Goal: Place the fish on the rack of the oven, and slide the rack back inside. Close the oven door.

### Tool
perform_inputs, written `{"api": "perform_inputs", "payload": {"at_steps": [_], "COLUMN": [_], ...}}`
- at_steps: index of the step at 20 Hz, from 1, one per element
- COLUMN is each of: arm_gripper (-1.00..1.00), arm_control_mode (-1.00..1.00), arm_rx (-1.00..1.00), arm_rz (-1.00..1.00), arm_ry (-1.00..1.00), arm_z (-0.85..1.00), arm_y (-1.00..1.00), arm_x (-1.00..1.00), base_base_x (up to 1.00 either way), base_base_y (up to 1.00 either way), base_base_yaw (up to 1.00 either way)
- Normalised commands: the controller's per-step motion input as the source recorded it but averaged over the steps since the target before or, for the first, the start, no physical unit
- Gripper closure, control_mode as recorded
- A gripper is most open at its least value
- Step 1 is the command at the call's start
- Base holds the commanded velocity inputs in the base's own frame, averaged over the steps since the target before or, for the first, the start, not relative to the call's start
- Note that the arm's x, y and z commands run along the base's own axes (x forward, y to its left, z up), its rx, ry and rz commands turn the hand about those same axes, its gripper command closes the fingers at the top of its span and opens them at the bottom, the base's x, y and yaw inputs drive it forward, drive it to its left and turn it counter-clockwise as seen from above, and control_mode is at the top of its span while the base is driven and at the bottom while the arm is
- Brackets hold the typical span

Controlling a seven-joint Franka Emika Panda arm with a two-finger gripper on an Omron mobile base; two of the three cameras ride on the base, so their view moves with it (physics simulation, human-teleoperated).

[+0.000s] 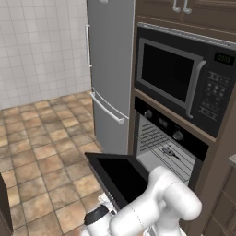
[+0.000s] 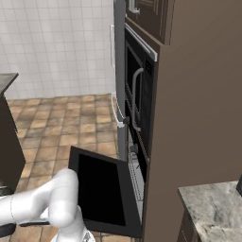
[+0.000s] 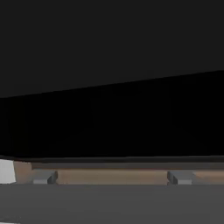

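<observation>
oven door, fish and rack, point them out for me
oven door (image 1: 120, 177): left base view, on the dark glass of the dropped-open panel.
fish (image 1: 169, 152): left base view, on its dark body, lying on the bars.
rack (image 1: 182, 162): left base view, on the wire bars inside the oven.

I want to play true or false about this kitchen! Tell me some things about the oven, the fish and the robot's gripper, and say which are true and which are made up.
1. The oven door hangs open. True.
2. The fish lies on the floor tiles. False: it lies on the rack inside the oven.
3. The rack is pushed back inside the oven. True.
4. The gripper is squeezing the fish. False: its two fingertips stand wide apart with nothing between them, close under a dark surface.
5. The microwave sits below the oven. False: it sits above it.
</observation>
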Motion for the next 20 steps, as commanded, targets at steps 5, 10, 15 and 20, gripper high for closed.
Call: {"api": "perform_inputs", "payload": {"at_steps": [5,10,15,20], "arm_gripper": [-1.0,-1.0,-1.0,-1.0], "arm_control_mode": [-1.0,-1.0,-1.0,-1.0], "arm_rx": [-0.75,-0.61,-0.57,-0.43], "arm_rz": [-0.45,-0.42,-0.37,-0.3], "arm_ry": [-0.19,-0.04,-0.01,-0.03], "arm_z": [0.38,0.62,0.94,1.0], "arm_y": [-0.12,-0.5,-0.53,-0.67], "arm_x": [0.09,0.07,0.13,0.2], "base_base_x": [0.0,0.0,0.0,0.0], "base_base_y": [0.0,0.0,0.0,0.0], "base_base_yaw": [0.0,0.0,0.0,0.0]}}
